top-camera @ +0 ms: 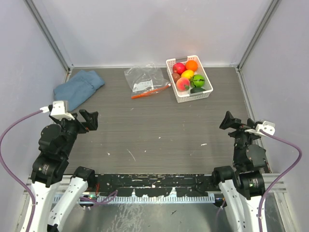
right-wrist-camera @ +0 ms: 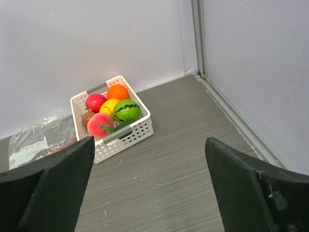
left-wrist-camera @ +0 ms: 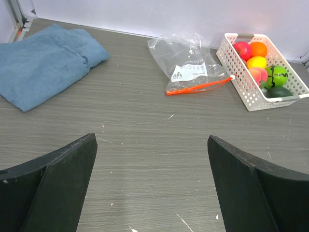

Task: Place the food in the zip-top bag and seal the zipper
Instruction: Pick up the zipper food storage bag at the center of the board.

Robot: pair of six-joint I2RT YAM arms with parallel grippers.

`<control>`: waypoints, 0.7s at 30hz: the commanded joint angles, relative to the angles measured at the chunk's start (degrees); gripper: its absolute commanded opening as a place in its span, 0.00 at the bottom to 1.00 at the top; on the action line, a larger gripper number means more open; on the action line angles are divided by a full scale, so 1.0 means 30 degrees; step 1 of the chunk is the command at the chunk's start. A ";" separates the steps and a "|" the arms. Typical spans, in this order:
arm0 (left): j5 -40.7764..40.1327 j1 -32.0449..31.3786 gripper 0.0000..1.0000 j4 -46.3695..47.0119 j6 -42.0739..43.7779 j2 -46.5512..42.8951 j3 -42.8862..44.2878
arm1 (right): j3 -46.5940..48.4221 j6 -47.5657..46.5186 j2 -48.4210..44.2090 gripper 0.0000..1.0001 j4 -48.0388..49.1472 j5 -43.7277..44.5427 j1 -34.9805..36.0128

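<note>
Both grippers empty, fruits in the basket.
Left gripper (left-wrist-camera: pixel 152 140) at 8 o'clock and right gripper (right-wrist-camera: pixel 149 141) at 4 gape wide, holding nothing. The fruits (top-camera: pixel 187 75) sit in the basket (top-camera: pixel 203 94) at 1 o'clock. The bag (top-camera: pixel 142 77) lies just beside it at 12, zipper (top-camera: pixel 150 91) along its near edge. Cloth (top-camera: pixel 77 87) at 10.

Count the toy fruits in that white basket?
7 toy fruits, all in the white lattice plastic basket: red, orange at back; yellow, brown midway; peach, green, dark green nearest; others may hide.
</note>
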 commanded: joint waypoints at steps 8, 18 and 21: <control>0.0700 0.0150 0.98 0.1514 -0.0217 0.0315 -0.0026 | 0.0379 0.0171 -0.0162 1.00 0.1112 0.0213 -0.0127; 0.2810 0.0156 0.98 0.1491 0.0791 0.1974 0.0664 | 0.0287 0.0409 -0.0548 1.00 0.1116 -0.0186 -0.0125; 0.3939 0.0161 0.98 0.2201 0.1265 0.2949 0.0508 | 0.0236 0.0371 -0.0706 1.00 0.1141 -0.0185 -0.0132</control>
